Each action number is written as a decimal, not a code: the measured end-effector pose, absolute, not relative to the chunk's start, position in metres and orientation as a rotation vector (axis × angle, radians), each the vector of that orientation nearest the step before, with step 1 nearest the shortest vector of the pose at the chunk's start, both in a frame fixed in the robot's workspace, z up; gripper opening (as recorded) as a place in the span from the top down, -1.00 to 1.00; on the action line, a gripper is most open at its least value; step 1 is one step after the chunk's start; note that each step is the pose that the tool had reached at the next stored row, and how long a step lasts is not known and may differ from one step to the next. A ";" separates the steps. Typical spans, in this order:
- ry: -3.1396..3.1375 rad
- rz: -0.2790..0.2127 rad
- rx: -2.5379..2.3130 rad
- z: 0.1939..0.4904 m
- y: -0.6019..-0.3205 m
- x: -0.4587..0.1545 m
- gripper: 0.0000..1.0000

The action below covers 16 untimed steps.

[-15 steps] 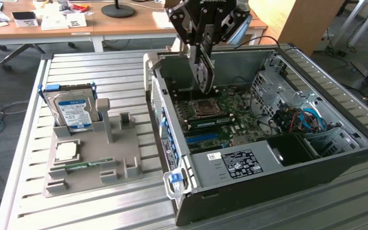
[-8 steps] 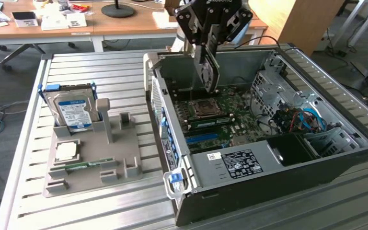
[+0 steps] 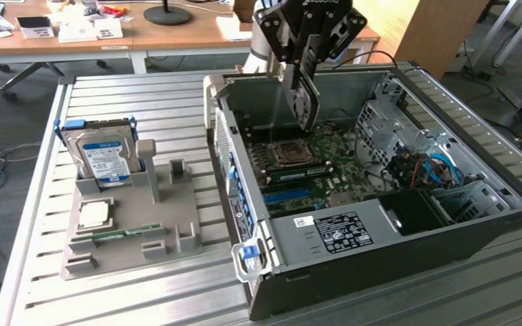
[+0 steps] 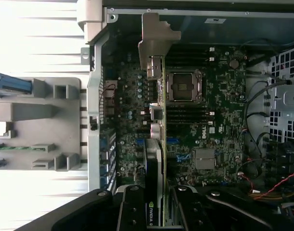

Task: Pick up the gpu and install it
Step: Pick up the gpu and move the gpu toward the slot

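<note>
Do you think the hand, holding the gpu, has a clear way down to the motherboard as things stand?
Probably yes: the case lies open, the gpu hangs edge-down in the hand above the motherboard, and nothing appears to lie between them.

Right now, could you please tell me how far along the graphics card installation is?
Done: the pickup. In hand: the black claw grips the thin green graphics card with silver bracket, upright over the open black computer case. Left: seating it; it appears to hang above the green motherboard, not in a slot.
</note>
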<state>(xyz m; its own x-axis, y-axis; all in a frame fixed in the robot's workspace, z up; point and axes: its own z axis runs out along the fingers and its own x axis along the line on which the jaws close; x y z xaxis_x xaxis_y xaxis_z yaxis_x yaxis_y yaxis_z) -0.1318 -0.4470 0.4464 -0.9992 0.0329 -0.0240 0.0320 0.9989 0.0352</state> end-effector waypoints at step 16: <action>3.116 0.054 0.051 0.446 -0.447 -0.110 0.47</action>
<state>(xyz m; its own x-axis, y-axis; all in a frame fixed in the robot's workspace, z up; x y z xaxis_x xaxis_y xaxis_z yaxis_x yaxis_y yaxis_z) -0.1099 -0.4470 0.4465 -0.9992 0.0329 -0.0240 0.0320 0.9989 0.0351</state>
